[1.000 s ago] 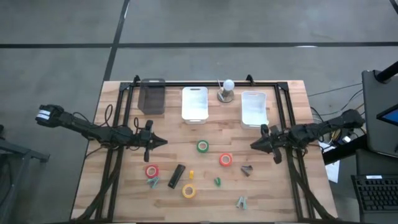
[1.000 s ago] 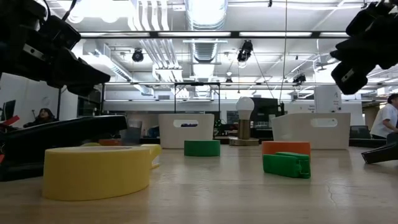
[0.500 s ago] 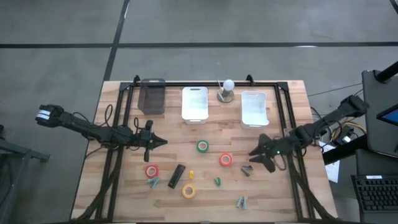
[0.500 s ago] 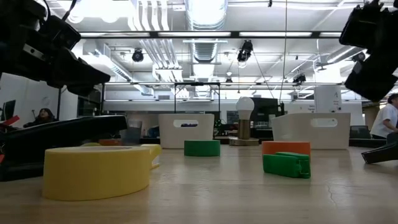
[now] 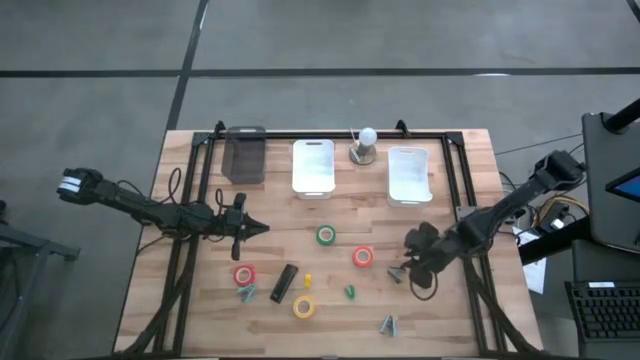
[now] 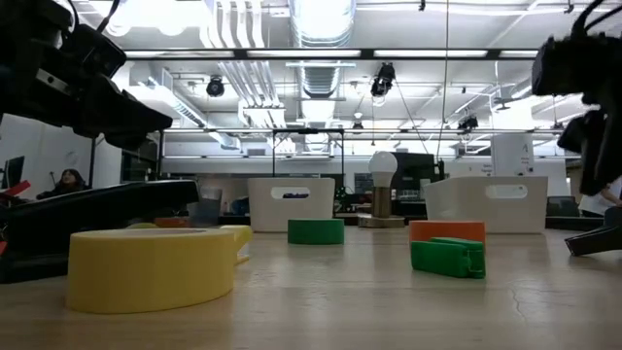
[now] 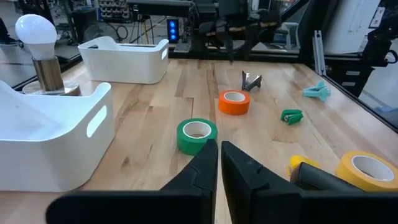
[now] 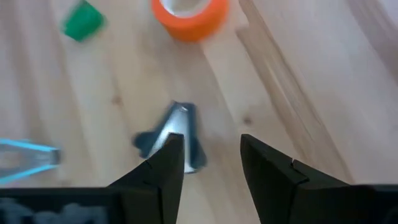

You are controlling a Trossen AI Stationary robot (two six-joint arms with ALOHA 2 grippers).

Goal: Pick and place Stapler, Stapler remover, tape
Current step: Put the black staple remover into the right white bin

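Two arms were over the worktop [image 5: 200,320]: the left pincer [image 5: 262,228] waited clenched near the green tape [image 5: 326,235], while the right pincer [image 8: 208,163] hung released just above the grey staple remover [image 8: 173,134], beside the orange tape [image 8: 189,14]. Centring the fingers astride it (one still overlapped it) before descending looked wise.
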